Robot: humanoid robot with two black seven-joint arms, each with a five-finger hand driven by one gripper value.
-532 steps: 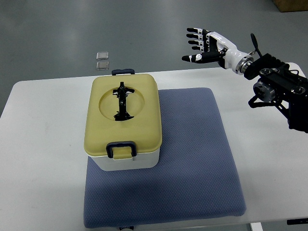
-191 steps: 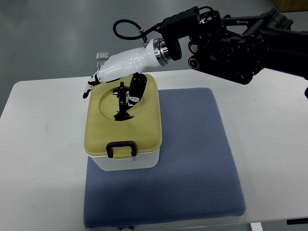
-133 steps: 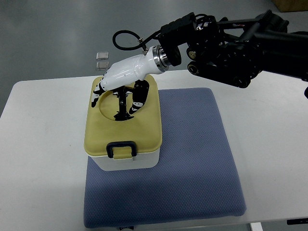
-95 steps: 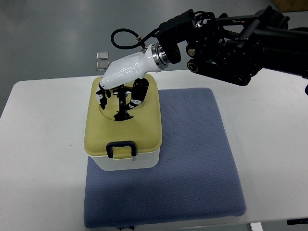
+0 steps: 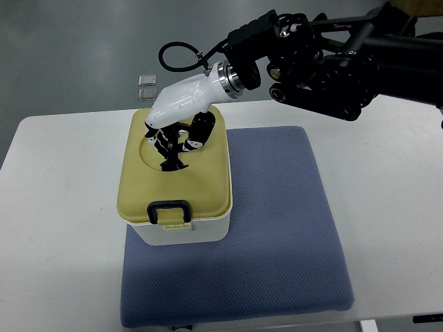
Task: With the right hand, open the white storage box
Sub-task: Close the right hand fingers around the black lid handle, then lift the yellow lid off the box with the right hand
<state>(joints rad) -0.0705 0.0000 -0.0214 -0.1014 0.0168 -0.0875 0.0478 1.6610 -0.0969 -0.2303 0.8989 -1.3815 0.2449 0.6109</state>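
The white storage box (image 5: 185, 232) stands on the left part of a blue mat (image 5: 277, 228). Its yellow lid (image 5: 138, 187) has a round recess with a black handle (image 5: 170, 163) in the middle and a dark latch (image 5: 169, 209) at the front edge. My right hand (image 5: 170, 137) reaches in from the upper right, white palm over the recess, fingers curled around the handle. The lid sits slightly askew on the box, its front lifted a little and the latch loose. The hand covers the top of the handle.
The mat lies on a white table (image 5: 55, 207). Two small square items (image 5: 147, 86) lie on the grey floor beyond the table's far edge. The black right arm (image 5: 332, 55) spans the upper right of the picture.
The right hand swung in from the far right, came down over the lid and curled its fingers around the black handle. The lid has shifted slightly and its front latch has moved with it.
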